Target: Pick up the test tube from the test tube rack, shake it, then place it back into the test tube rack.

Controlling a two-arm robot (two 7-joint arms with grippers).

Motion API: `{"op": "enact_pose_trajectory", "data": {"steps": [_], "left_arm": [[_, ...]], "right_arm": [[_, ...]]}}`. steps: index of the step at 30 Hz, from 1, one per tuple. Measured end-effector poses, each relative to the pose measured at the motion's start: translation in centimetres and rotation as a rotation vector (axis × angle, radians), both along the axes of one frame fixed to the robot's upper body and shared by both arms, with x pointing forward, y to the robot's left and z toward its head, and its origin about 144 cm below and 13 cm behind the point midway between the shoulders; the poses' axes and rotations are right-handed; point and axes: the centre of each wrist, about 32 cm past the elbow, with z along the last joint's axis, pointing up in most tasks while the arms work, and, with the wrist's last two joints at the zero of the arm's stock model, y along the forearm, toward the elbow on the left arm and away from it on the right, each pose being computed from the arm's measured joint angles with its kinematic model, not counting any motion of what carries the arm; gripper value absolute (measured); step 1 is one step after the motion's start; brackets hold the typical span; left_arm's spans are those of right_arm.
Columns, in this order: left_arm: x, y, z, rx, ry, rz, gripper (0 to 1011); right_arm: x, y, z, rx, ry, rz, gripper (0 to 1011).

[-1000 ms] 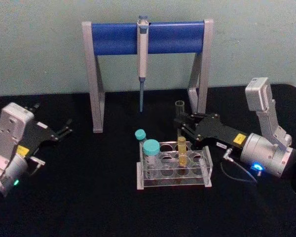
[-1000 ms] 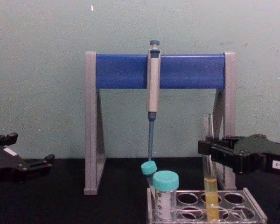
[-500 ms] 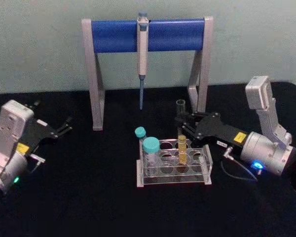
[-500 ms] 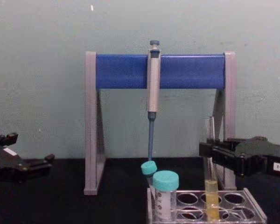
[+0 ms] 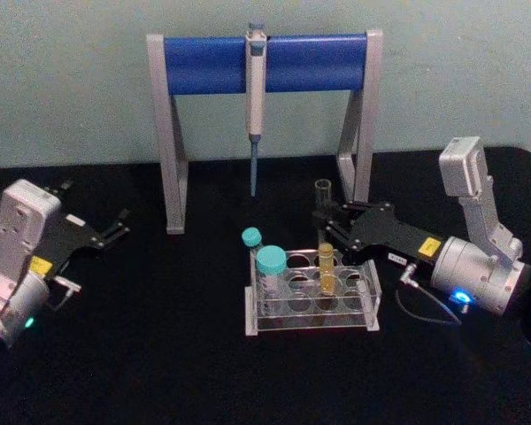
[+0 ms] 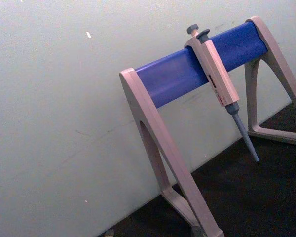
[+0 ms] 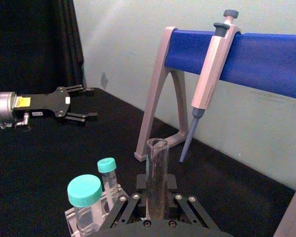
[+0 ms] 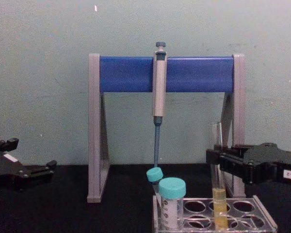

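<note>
Two grippers sit over a black table. The right gripper has its jaws closed on the test tube, pinching the clear glass above the yellow liquid. The tube stands upright between them, with its lower end below the jaws in the test tube rack. The left gripper rests well apart, jaws spread.
</note>
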Motion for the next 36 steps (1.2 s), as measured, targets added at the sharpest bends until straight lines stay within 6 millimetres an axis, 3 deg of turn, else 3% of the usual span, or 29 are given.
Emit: {"op": "enact_pose_trajectory", "data": {"steps": [36], "left_arm": [[0.00, 0.00, 0.00, 0.000, 0.000, 0.000, 1001]], "right_arm": [[-0.07, 0.02, 0.02, -0.003, -0.001, 0.003, 229]]}}
